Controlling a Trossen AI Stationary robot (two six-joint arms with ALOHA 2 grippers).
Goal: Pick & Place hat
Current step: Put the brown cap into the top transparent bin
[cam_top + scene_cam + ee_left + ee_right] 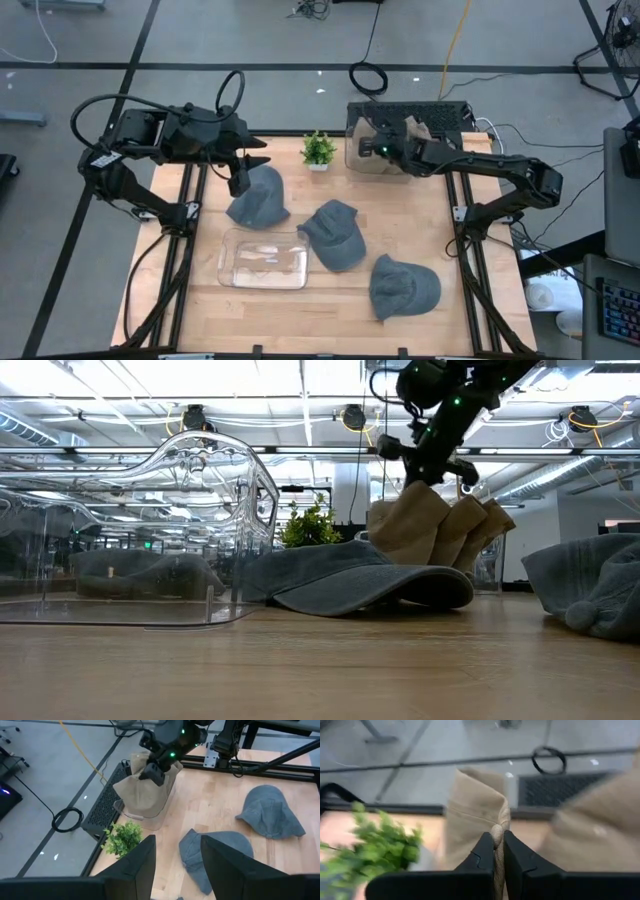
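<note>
Tan hat point(475, 815) pinched at its edge by right pincer point(499, 851), inside clear bin point(366, 158) at desk's far side. Placing step; next, letting go. Left pincer point(177, 857) spread, above grey hat point(258, 196).

Three hats point(337, 234) mid-table, bin point(264, 260) left, plant point(318, 150) behind.

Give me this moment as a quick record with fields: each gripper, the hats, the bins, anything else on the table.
right gripper: shut on tan cloth hat, above clear plastic bin at the table's far edge
left gripper: open, above grey hat at the far left
other grey hats: middle one, near-right one, both lying on wooden table
empty clear tray: near left
small green plant: far edge
</note>
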